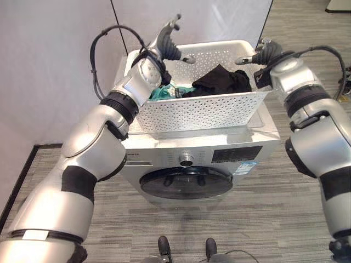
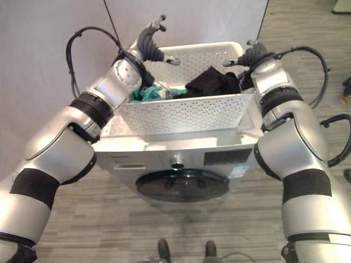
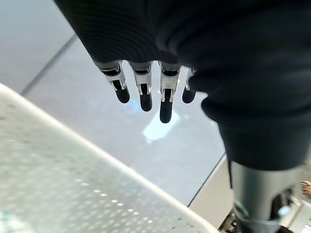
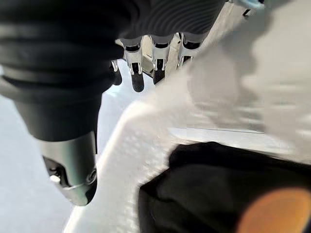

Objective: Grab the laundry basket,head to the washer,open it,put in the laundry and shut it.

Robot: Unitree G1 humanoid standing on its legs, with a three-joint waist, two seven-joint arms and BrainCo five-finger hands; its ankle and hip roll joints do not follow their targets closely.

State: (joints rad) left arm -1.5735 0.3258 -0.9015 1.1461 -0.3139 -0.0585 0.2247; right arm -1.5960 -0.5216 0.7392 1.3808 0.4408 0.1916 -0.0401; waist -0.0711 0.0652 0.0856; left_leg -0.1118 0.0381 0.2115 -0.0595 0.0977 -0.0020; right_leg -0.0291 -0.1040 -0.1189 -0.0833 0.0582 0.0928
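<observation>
Nearest you stands the washer [image 1: 192, 159], its round dark door [image 1: 186, 182] closed on the front face, with the control panel [image 1: 237, 154] just above it to the right. On the washer's top rests the laundry basket [image 1: 203, 109], a white perforated tub whose near wall faces you. Inside it, a teal garment [image 1: 163, 92] lies at the left and a black garment [image 1: 222, 81] is heaped at the right, rising slightly above the near rim. Your left hand [image 1: 171, 44] is raised over the basket's far left corner; its fingers [image 3: 165, 104] are straight and spread, gripping nothing, and the basket's rim shows below them in the left wrist view. Your right hand [image 1: 264, 53] is at the basket's far right corner, thumb stretched inward over the rim; its fingers [image 4: 137, 80] point straight along the outside of the basket wall, loose and holding nothing, with the black garment just beside them inside. Farthest, a pale wall [image 1: 55, 55] stands behind the washer.
</observation>
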